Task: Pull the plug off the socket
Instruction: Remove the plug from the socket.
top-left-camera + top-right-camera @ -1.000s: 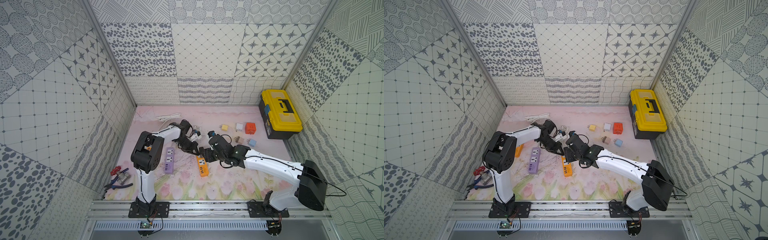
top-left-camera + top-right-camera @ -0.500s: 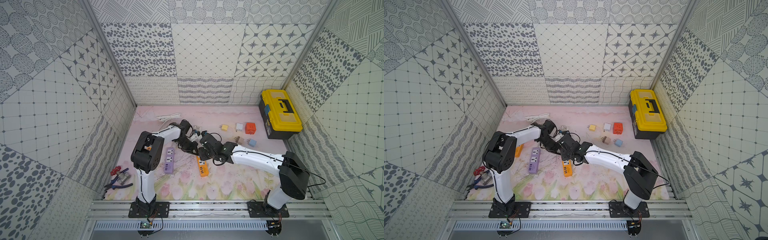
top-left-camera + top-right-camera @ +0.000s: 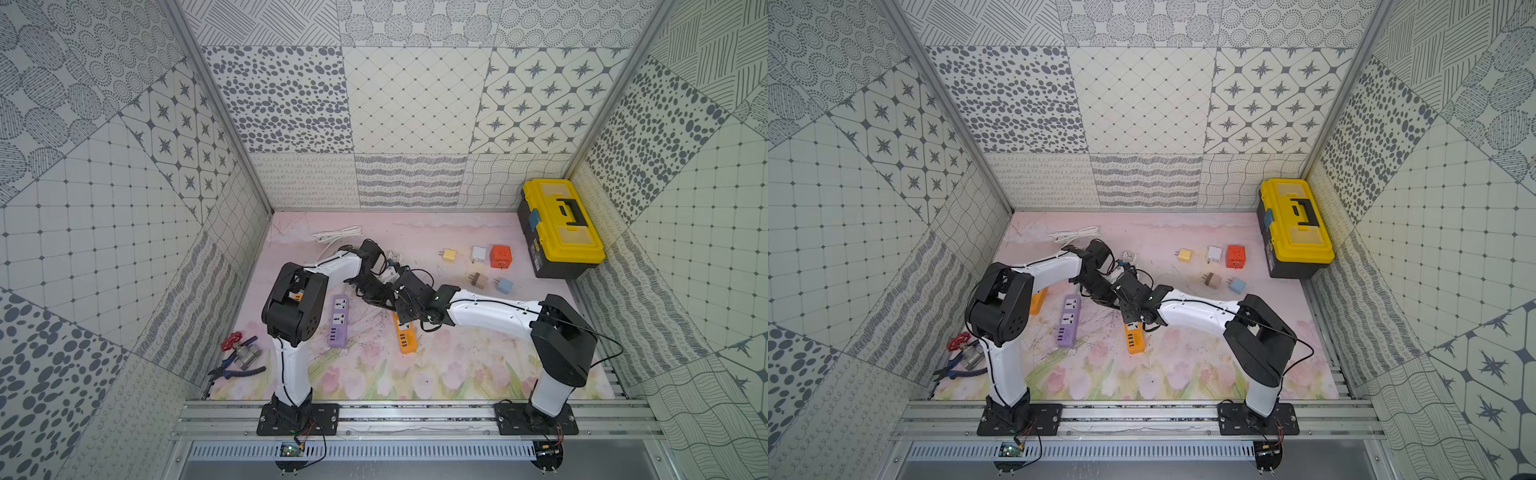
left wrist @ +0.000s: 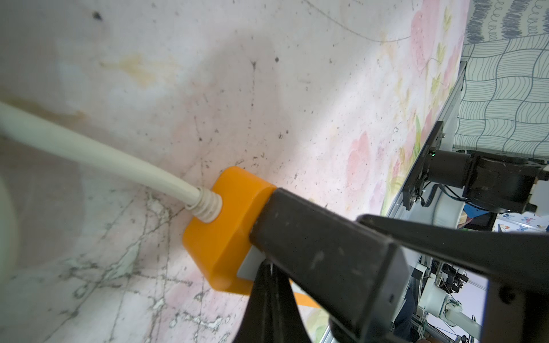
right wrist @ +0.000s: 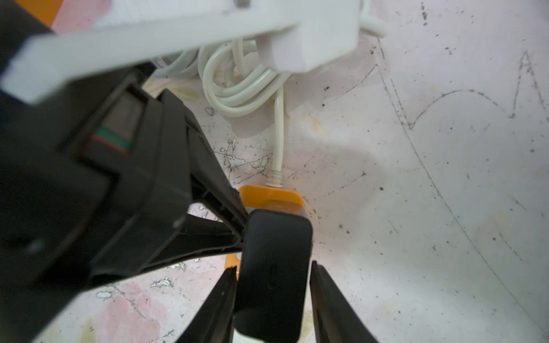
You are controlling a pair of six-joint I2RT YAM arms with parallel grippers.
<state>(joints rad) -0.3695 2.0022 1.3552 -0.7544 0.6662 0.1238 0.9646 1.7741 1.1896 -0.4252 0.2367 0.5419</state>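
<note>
An orange socket strip [image 3: 406,336] [image 3: 1133,338] lies mid-table, its white cord [image 4: 118,157] running out of its far end. A black plug [image 5: 273,273] stands in the strip [image 5: 270,194] near that end. My right gripper [image 5: 271,285] straddles the plug, both fingertips against its sides. In both top views this gripper [image 3: 401,305] [image 3: 1125,307] hides the plug. My left gripper [image 4: 266,267] is shut with nothing in it, its tip pressed on the strip's [image 4: 225,225] top face beside the plug [image 4: 326,252]. It [image 3: 384,297] reaches in from the left.
A purple strip [image 3: 338,320] lies left of the orange one. Small adapters [image 3: 500,257] sit at the back right beside a yellow toolbox [image 3: 561,226]. Coiled white cable [image 3: 336,235] lies at the back, pliers and a red valve [image 3: 237,357] at the front left.
My right gripper has come down to the plug, and its jaws have narrowed onto it. The left arm has stayed in place.
</note>
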